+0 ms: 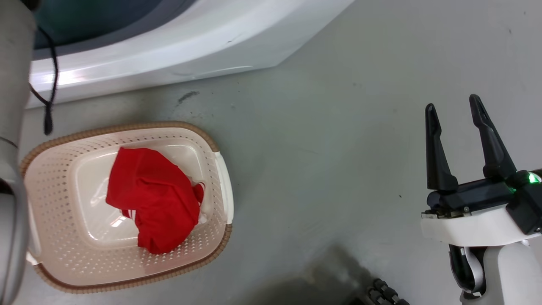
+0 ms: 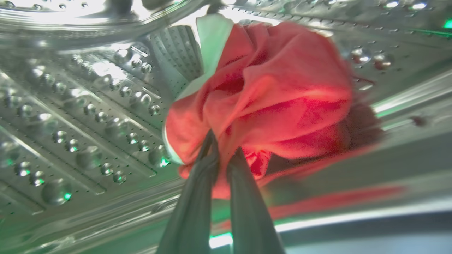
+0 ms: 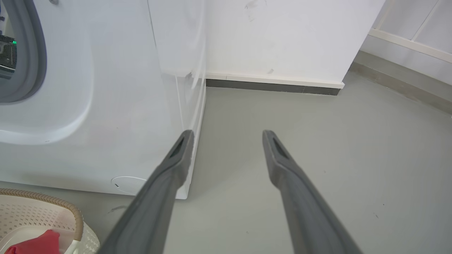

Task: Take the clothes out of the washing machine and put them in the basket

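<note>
Red fabric, judged soft, light, limp | one garment pinched at a bunched fold by left gripper inside steel drum | second garment laid in basket | right gripper spread, empty

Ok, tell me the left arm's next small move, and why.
Probably draw the left gripper back out of the drum, keeping its grip: its fingers look pinched on the red garment inside, and the basket on the floor, one red piece in it, waits outside.
</note>
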Tool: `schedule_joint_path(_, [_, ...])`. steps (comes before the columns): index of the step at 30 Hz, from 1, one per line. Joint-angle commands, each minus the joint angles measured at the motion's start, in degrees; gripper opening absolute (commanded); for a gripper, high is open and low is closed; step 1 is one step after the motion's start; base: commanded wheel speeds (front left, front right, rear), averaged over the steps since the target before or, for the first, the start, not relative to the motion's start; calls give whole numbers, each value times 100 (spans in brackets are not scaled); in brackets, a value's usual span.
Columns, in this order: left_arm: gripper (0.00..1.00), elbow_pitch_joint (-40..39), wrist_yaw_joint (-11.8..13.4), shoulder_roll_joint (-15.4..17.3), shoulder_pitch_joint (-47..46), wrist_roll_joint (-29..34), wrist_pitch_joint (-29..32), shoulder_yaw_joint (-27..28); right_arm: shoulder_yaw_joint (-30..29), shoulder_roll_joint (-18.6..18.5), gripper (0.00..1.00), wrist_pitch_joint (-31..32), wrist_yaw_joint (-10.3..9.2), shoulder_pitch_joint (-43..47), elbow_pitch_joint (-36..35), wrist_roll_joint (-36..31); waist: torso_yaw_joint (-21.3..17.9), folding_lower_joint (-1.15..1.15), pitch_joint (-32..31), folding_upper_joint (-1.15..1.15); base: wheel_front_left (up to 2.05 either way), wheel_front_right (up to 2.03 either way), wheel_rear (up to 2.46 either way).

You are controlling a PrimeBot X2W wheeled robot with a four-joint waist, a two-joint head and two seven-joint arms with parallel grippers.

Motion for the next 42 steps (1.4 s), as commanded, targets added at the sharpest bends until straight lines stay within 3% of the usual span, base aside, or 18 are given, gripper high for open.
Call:
schedule_joint_path(1, [0, -8, -7, -37, 163, -23, -160, -21, -25, 2, 100, -14, -5, 51, 14, -49, 121, 0, -143, 0, 0, 0, 0])
schedule_joint_path(20, [0, -1108, -6, -367, 2222, -932, -2076, -913, -34, 1, 100, -13, -6, 675, 219, -593, 1008, 0, -1632, 0, 0, 0, 0])
schedule_joint_path(32, [0, -2064, 53, -104, 3018, -1107, -2724, -1082, 49, 1, 100, -13, -6, 1118, 355, -745, 1465, 0, -2531, 0, 0, 0, 0])
schedule_joint_path(38, [0, -2831, 273, 114, 3252, -1038, -2758, -1091, 76, 1, 100, -13, -6, 1312, 398, -764, 1588, 0, -2854, 0, 0, 0, 0])
schedule_joint_path(42, [0, -3813, 604, 424, 3391, -927, -2673, -1041, 96, 2, 100, -13, -6, 1463, 434, -742, 1643, 0, -3085, 0, 0, 0, 0])
